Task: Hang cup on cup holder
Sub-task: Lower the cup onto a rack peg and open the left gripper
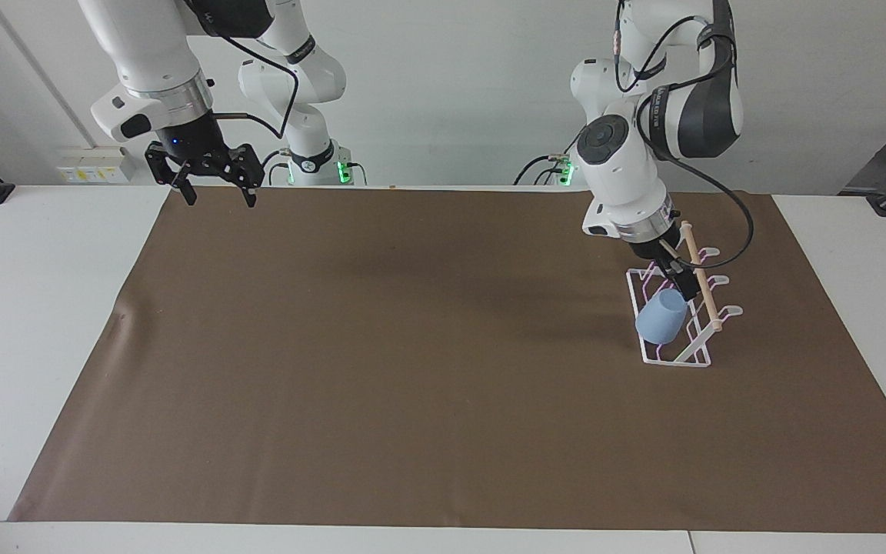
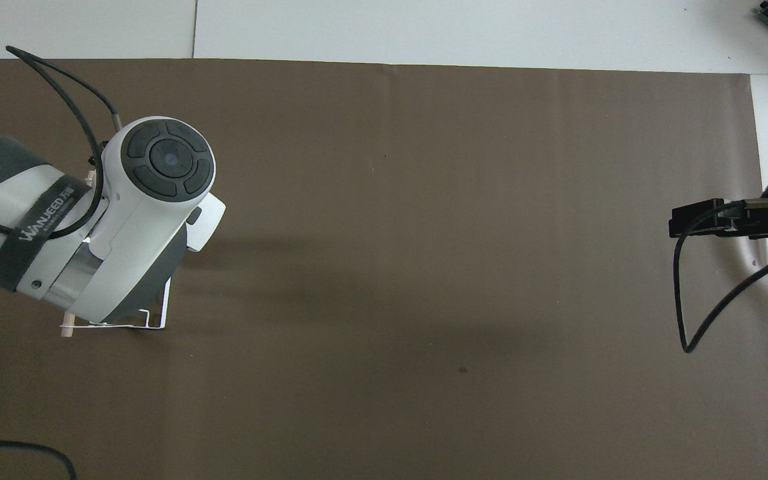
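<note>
Light-blue cup [image 1: 661, 316] is sitting tilted on the white wire cup holder [image 1: 674, 355], base slanting up toward the rack's wooden dowel [image 1: 701, 275], body leaning out on the side facing the table's middle. The rack is standing on the brown mat [image 1: 412, 369] at the left arm's end of the table [image 1: 35, 308].

I am seeing the left gripper [image 1: 677, 275] hanging just above the cup's base, beside the dowel, fingers released and nothing in them; I cannot tell whether a fingertip is touching the base. In the overhead view the left arm's wrist is covering the cup and most of the rack [image 2: 151, 320].

The right gripper [image 1: 216, 196] is waiting over the mat's edge at the right arm's end, fingers spread, holding nothing.
</note>
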Controlling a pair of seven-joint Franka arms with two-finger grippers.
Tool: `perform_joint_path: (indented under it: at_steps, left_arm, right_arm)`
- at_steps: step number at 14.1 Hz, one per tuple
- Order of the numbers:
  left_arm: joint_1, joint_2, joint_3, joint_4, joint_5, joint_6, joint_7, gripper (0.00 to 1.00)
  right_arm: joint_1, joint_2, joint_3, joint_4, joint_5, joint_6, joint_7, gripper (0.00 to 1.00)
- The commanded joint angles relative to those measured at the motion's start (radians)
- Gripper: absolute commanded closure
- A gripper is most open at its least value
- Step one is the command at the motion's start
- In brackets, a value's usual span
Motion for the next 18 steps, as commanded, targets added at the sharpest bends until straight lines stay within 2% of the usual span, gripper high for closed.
perform_joint_path:
  at_steps: [1, 4, 6, 8, 12, 14, 18]
  left_arm:
    - [-0.001, -0.045, -0.001, 0.027, -0.127, -0.048, -0.216, 0.0]
    - [0.029, -0.092, 0.008, 0.029, -0.278, -0.036, -0.352, 0.0]
    - [0.092, -0.106, 0.008, 0.033, -0.421, -0.033, -0.41, 0.0]
    - [0.155, -0.116, 0.008, 0.041, -0.499, -0.037, -0.444, 0.0]
    - [0.22, -0.175, 0.008, 0.036, -0.525, -0.085, -0.487, 0.0]
    - [0.232, -0.201, 0.008, 0.033, -0.528, -0.117, -0.623, 0.0]
    - [0.273, -0.202, 0.016, 0.039, -0.53, -0.116, -0.668, 0.0]
  right_arm:
    - [-0.009, 0.005, -0.006, 0.03, 0.017, -0.025, -0.028, 0.0]
    - [-0.006, -0.004, -0.008, 0.009, 0.017, -0.025, -0.028, 0.0]
    - [-0.004, -0.009, -0.008, -0.003, 0.017, -0.025, -0.029, 0.0]
    - [-0.004, -0.022, -0.009, -0.029, 0.019, -0.022, -0.028, 0.0]
    - [-0.003, -0.024, -0.011, -0.033, 0.019, -0.011, -0.028, 0.0]
    - [-0.002, -0.024, -0.011, -0.033, 0.017, -0.012, -0.028, 0.0]
    - [-0.003, -0.023, -0.011, -0.031, 0.016, -0.014, -0.031, 0.0]
